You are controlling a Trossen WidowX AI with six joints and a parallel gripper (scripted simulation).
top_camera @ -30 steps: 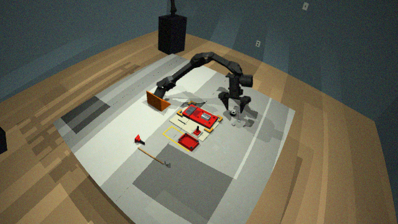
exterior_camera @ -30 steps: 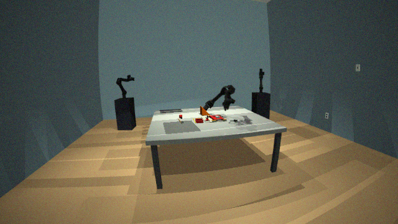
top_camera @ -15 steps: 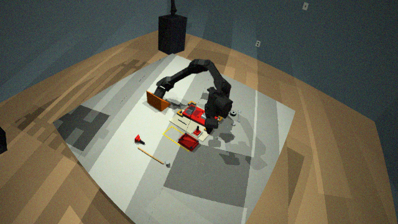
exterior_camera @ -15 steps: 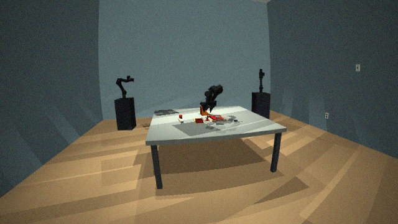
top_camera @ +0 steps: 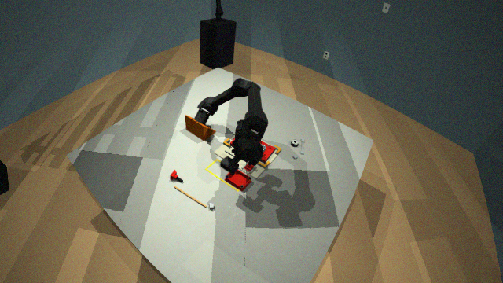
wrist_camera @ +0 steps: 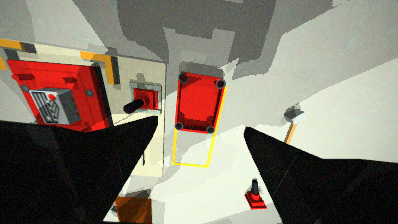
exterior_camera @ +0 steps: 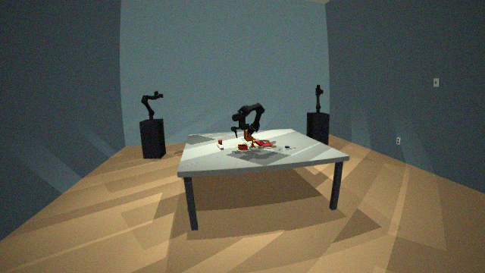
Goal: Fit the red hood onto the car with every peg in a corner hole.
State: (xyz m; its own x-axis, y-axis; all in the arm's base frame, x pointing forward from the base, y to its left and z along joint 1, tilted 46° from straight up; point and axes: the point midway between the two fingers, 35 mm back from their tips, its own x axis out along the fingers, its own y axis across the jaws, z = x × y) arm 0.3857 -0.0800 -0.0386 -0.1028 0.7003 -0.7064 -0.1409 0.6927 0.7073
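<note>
The hood [top_camera: 238, 180] [exterior_camera: 242, 147] [wrist_camera: 200, 104] is a red rectangular shell lying on the table over one end of a yellow outline, with a dark round hole at each corner. The red chassis [top_camera: 269, 152] [exterior_camera: 264, 143] [wrist_camera: 93, 106] sits in its jig beside it. The grey engine block [wrist_camera: 59, 107] is on the deck; two pegs' tops are not clear, and the left finger hides part of the deck. My gripper [wrist_camera: 202, 125] is open and empty, above the table, with the hood seen between and beyond its fingertips in the wrist view.
A red part with a black handle [wrist_camera: 146, 98] stands on the cream board [wrist_camera: 150, 167] between chassis and hood. A hammer [top_camera: 190, 196] [wrist_camera: 294, 116], another red part with a black shaft [top_camera: 174, 176] [wrist_camera: 256, 199], a wheel [top_camera: 294, 143], a wrench [top_camera: 302, 146] and an orange upright panel [top_camera: 197, 127] are around.
</note>
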